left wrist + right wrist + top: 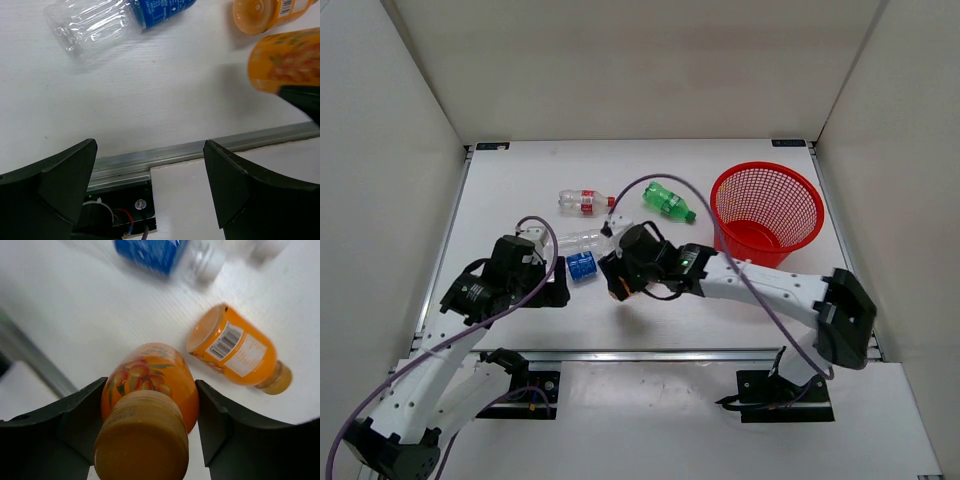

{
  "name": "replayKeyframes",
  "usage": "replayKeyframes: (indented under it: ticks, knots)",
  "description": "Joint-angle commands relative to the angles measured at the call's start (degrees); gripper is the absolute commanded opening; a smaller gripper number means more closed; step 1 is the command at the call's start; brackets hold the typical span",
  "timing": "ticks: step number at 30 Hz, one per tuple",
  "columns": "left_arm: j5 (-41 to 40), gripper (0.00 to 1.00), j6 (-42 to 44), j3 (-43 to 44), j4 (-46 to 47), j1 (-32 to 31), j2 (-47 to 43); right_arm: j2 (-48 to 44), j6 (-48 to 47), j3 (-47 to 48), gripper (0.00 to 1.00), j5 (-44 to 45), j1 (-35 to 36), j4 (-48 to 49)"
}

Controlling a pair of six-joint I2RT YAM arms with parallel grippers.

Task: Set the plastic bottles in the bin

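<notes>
1. Closest to the right wrist lens, an orange bottle (145, 430) is clamped between the fingers of the right pincer (151, 390), cap end towards the camera. It is gripped across the body, probably so that it can be carried without slipping.
2. A second orange bottle (235, 347) is seen on its side just ahead and to the right of that pincer, apart from the held one.
3. A blue-labelled bottle (150, 252) lies farther ahead of the same pincer, blurred.
4. The left pincer (150, 147) is held with its fingers wide apart and nothing between them, above the metal rail (200, 150) at the table's near edge. The blue-labelled bottle lies ahead of it and to the right, so it is judged a likely next pick.
5. A green bottle (667, 199) and a red-labelled bottle (583, 202) lie beyond the right pincer.
6. The bin (770, 195) stands well apart from the right pincer, off to its right. A carry across to it is judged to be what the held bottle needs.
</notes>
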Motion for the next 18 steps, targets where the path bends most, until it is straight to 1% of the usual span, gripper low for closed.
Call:
replayKeyframes:
  ticks: [1,3,4,5,7,8,11,12,13,14,16,17,18]
  knots:
    - [3.93,0.98,2.16,0.55,2.93,-1.91,2.56,-11.56,-1.07,6.67,0.32,-1.15,-0.78,-1.98]
    - [4.37,0.99,2.08,1.17,4.43,-2.89,4.67,-16.06,-1.60,8.95,0.30,-1.93,-5.07,-3.83]
    - [5.41,0.99,2.60,2.04,5.65,-3.50,6.42,-18.68,-1.86,9.83,0.30,-3.76,-6.83,-4.45]
    - [6.30,0.99,2.95,2.58,6.45,-4.03,7.22,-20.88,-1.61,10.88,0.30,-4.74,-10.59,-6.11]
    - [6.22,0.99,3.13,3.81,7.59,-4.56,10.99,-23.10,-1.43,12.03,0.30,-5.28,-20.25,-9.45]
    - [4.91,0.98,3.21,4.68,8.12,-5.52,12.84,-25.37,-0.91,12.12,0.30,-7.10,-22.82,-10.16]
    - [4.02,0.99,4.01,6.71,9.35,-5.53,16.96,-28.54,-2.03,9.94,0.29,-10.62,-40.28,-12.10]
    - [4.45,0.99,4.09,7.67,9.35,-5.09,18.90,-29.34,-2.74,9.49,0.27,-13.25,-43.21,-12.27]
    - [4.63,0.99,4.53,8.64,9.53,-5.43,19.88,-29.26,-2.66,8.96,0.27,-14.14,-48.72,-12.97]
    - [4.20,0.99,4.45,9.43,9.79,-5.87,21.71,-29.17,-3.35,8.35,0.27,-16.15,-51.12,-13.67]
    - [4.72,0.99,5.06,11.27,12.50,-8.24,24.62,-27.68,-4.68,7.91,0.29,-15.75,-56.22,-15.61]
    - [5.77,0.98,5.41,12.24,12.87,-10.25,26.89,-27.24,-5.03,7.12,0.37,-14.95,-56.94,-16.14]
    - [7.26,0.99,6.28,13.90,13.65,-10.79,29.27,-26.54,-5.90,6.50,0.41,-12.77,-57.30,-16.40]
